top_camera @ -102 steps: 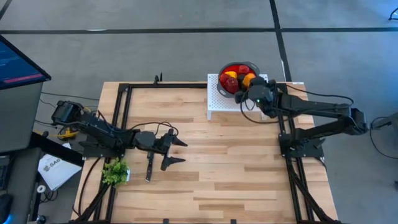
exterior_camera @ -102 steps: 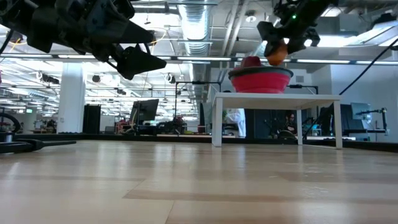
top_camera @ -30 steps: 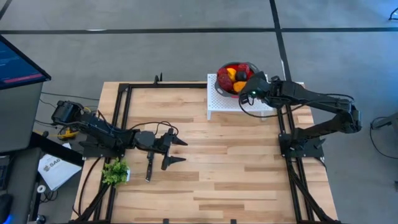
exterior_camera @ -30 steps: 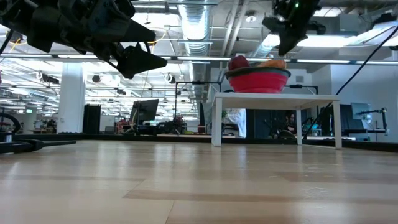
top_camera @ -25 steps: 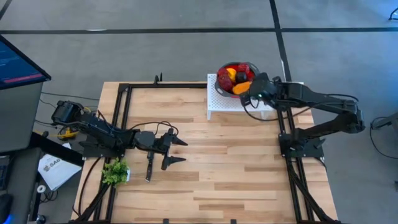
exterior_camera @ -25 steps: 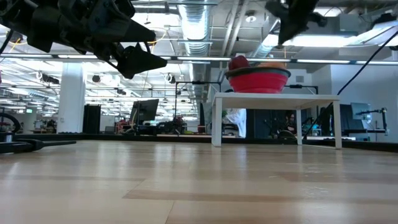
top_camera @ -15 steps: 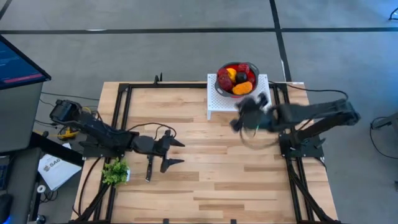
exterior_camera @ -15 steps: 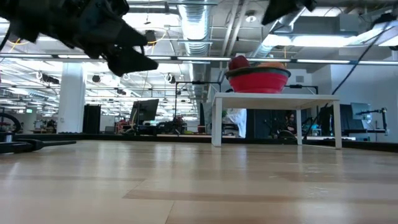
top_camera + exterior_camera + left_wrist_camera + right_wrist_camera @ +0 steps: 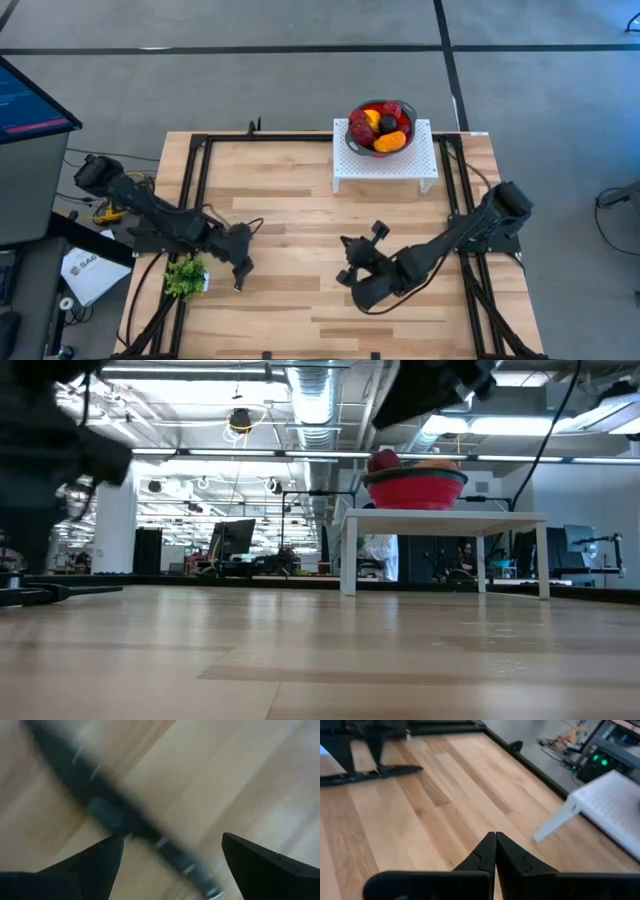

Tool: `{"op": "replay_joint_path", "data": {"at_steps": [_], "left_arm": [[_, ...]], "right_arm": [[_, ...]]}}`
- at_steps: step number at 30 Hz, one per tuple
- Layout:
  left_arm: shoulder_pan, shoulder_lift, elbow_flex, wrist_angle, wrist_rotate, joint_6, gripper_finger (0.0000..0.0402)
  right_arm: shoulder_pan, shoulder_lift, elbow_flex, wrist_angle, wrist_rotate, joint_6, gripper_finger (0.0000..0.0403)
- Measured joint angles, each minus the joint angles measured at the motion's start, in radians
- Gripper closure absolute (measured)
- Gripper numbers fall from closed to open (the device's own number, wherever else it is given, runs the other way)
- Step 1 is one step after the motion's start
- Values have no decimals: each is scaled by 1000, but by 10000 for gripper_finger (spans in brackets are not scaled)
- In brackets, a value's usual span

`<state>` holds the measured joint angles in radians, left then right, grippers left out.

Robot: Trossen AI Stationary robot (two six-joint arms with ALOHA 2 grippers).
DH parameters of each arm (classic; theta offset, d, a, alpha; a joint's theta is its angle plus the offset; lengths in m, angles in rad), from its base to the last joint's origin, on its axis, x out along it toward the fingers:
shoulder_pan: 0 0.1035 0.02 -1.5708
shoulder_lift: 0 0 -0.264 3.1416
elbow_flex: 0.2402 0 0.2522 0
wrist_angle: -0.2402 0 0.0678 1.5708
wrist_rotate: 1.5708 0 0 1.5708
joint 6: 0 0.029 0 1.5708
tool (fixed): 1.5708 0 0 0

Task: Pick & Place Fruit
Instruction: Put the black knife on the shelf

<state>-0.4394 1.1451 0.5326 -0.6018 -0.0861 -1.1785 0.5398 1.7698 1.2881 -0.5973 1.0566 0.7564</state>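
Since a second ago the right gripper [image 9: 347, 262], pinched shut and empty, has swung to mid-table, leaving the fruit [image 9: 379, 127] well behind it in the red bowl [image 9: 352, 143], while the left gripper [image 9: 167, 852] hangs splayed above the knife [image 9: 100, 810].

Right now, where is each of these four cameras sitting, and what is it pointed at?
High view: above the table, looking straight down; both arms, red bowl of fruit on white stand.
Low view: at tabletop height, looking level across; the same bowl and stand, arms dark overhead.
Left wrist view: on the left arm, facing the wood; open left gripper over the knife.
Right wrist view: on the right arm; shut right gripper, the stand's corner, the knife again.
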Motion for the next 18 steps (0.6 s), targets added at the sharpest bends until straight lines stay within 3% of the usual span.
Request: {"op": "replay_joint_path", "data": {"at_steps": [6, 18], "left_arm": [[-21, 70, -43, -16, 61, -154, 97], [-21, 132, -43, -5, 7, -162, 210]], "right_arm": [[18, 49, 0, -48, 27, 136, 402], [35, 48, 0, -66, 71, 138, 401]]}}
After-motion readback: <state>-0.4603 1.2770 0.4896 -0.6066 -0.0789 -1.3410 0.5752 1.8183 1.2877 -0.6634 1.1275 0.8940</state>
